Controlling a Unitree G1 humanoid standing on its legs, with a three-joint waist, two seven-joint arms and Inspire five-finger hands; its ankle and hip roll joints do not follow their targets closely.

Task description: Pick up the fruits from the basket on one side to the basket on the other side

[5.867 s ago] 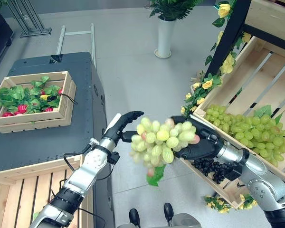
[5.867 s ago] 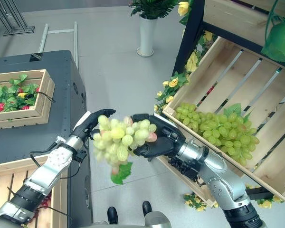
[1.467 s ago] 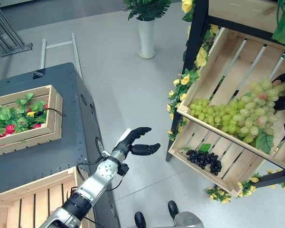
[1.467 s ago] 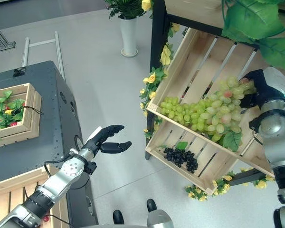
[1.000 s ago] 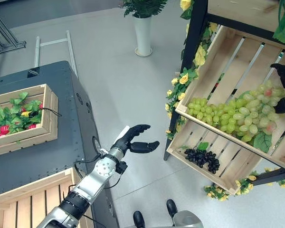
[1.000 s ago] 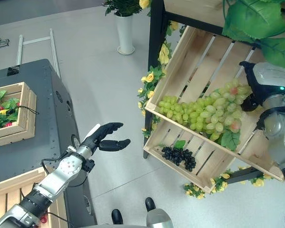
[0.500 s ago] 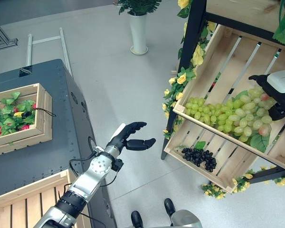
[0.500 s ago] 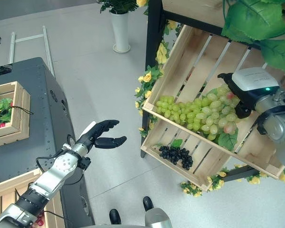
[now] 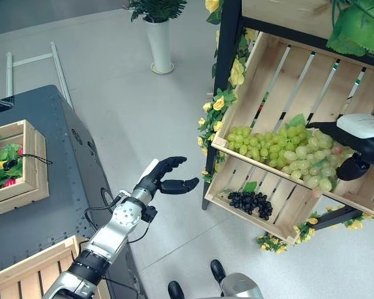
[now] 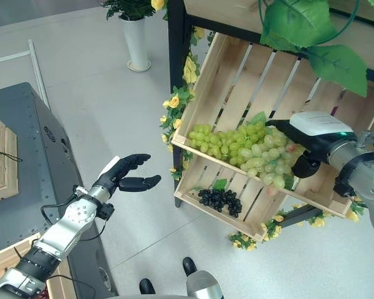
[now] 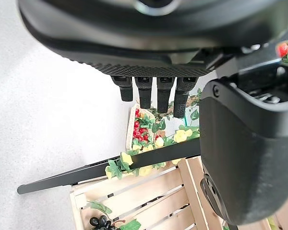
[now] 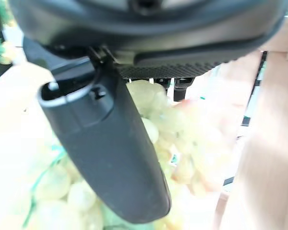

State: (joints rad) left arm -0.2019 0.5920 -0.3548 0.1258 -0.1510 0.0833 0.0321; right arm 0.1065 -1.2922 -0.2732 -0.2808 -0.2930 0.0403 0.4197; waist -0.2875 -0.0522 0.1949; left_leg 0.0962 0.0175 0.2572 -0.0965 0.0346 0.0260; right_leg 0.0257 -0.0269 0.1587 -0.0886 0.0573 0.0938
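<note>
My right hand (image 10: 311,146) sits at the right of the frame, over the right end of the green grapes (image 10: 249,149). My thumb juts forward and my fingers reach down past the grapes; they are open and grip none. The grapes lie in a heap along the lower front edge of the tilted upper crate (image 10: 237,75), a leaf showing at their top.

Below it, in the lower crate (image 10: 202,180), a small bunch of black grapes (image 10: 219,199) rests with a green leaf beside it. Yellow flowers (image 9: 227,81) trail down the dark post at the crates' left.

My left hand (image 9: 164,180) hangs in the middle of the frame over the grey floor, holding nothing, fingers loosely spread and thumb apart from them.

At the left edge a wooden box (image 9: 22,180) of leaves and red fruit stands on the dark worktop (image 9: 62,162). A white vase (image 9: 160,43) with a plant stands on the floor at top centre.
</note>
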